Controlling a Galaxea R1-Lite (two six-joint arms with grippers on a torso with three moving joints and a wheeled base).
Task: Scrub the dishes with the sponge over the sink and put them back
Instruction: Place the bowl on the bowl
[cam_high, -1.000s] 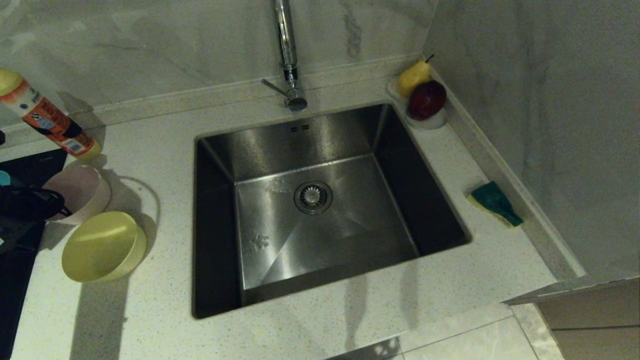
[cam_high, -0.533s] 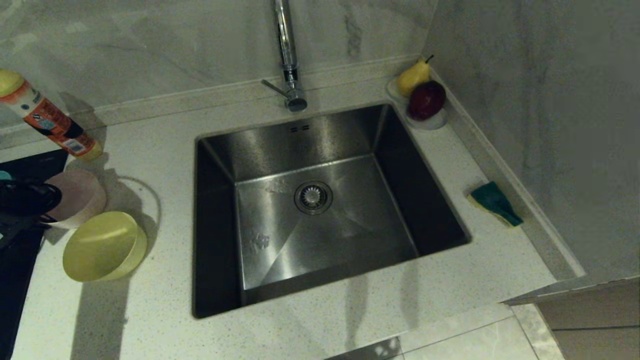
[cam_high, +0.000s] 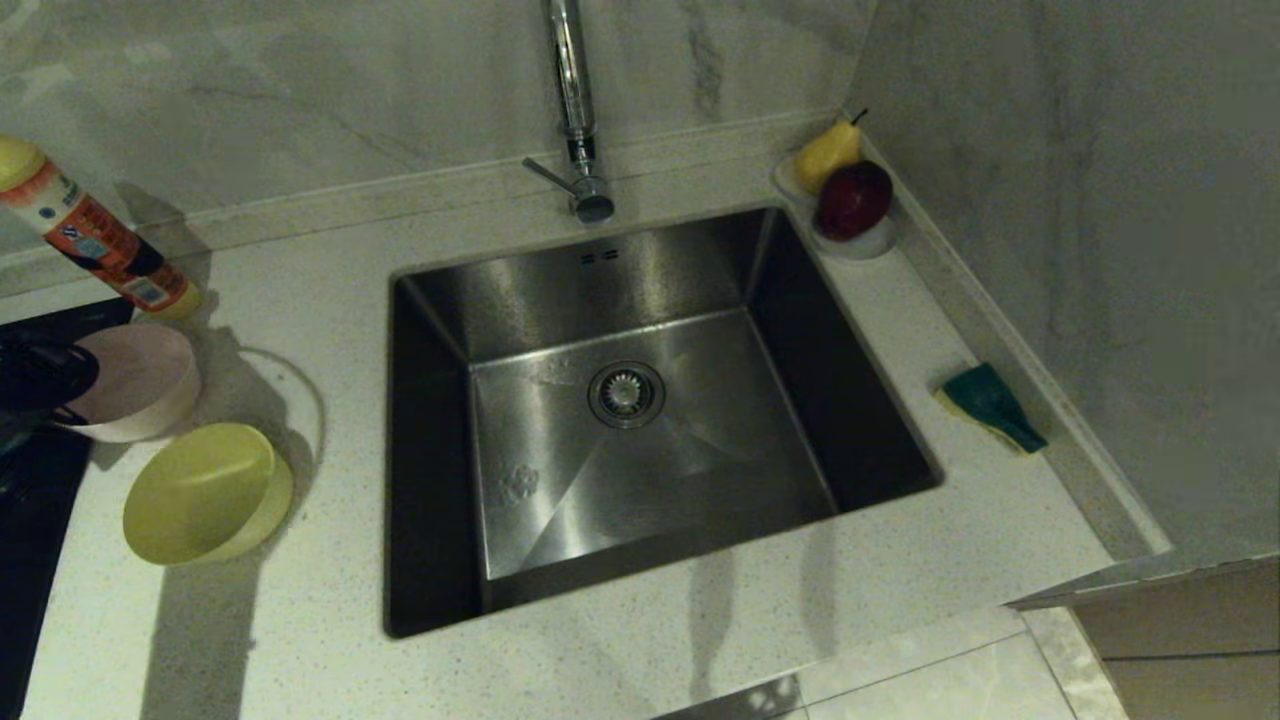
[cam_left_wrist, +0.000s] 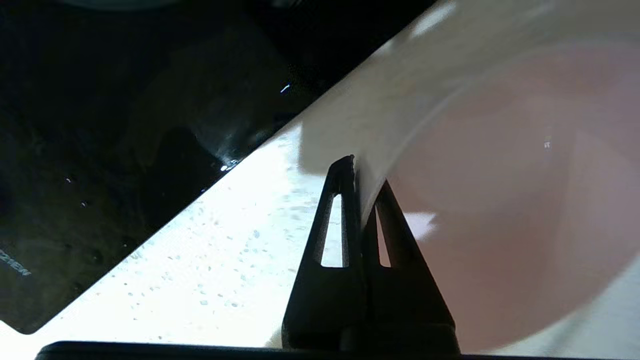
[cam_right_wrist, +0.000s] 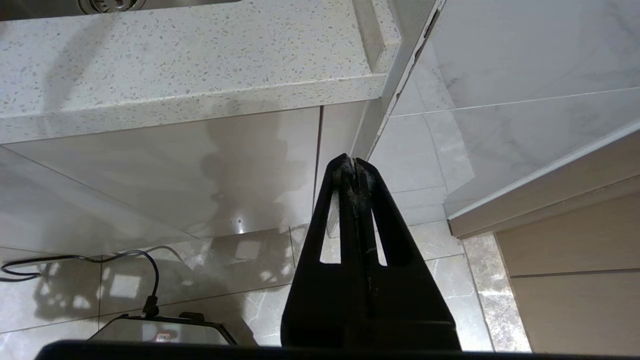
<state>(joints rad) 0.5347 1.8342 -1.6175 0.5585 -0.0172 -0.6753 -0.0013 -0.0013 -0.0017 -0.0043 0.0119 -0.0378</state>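
My left gripper (cam_high: 55, 385) (cam_left_wrist: 362, 175) is at the far left of the counter, shut on the rim of the pale pink bowl (cam_high: 135, 380) (cam_left_wrist: 500, 200). One finger is outside the wall and one inside. The yellow bowl (cam_high: 205, 492) lies tilted on the counter just in front of the pink one. The steel sink (cam_high: 560, 290) is empty, with its drain strainer (cam_high: 626, 393) in the middle. On the counter right of the sink lies the green and yellow sponge (cam_high: 990, 405). My right gripper (cam_right_wrist: 354, 162) hangs shut and empty above and just beyond the counter's front edge, outside the head view.
A dish soap bottle (cam_high: 95, 240) leans at the back left. The faucet (cam_high: 575, 110) stands behind the sink. A white dish (cam_high: 868, 245) with a pear and an apple sits in the back right corner. A black cooktop (cam_high: 30, 520) (cam_left_wrist: 125, 150) borders the counter's left edge.
My left gripper has closed on the pink bowl's rim and drawn back to the left. The bowl has shifted left and back with it. Nothing else moved.
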